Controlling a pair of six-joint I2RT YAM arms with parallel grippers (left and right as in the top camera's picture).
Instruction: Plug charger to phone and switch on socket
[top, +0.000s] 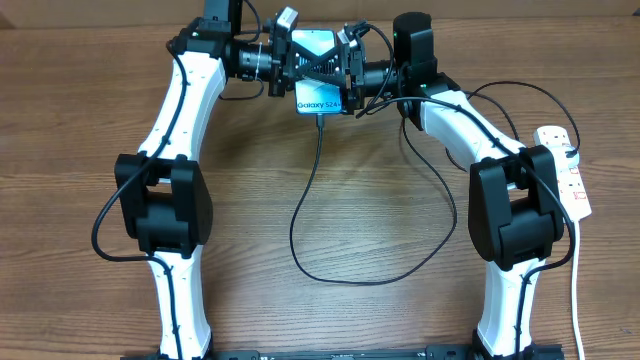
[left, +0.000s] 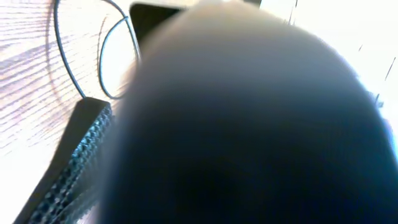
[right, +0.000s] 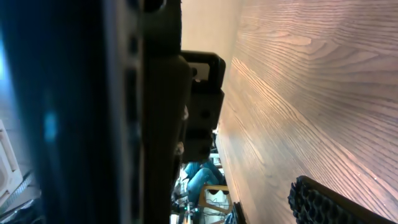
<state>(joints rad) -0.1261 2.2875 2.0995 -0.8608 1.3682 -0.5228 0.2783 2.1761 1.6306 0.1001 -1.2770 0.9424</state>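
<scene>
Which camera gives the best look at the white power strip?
The overhead view: the white power strip lies whole at the far right, red switches visible. Both wrist views show mostly blurred dark shapes and wood grain; neither shows it.

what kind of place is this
Likely a robotics lab bench: a left arm and right arm at a wood table, with a phone, cable and power strip laid out.
</scene>
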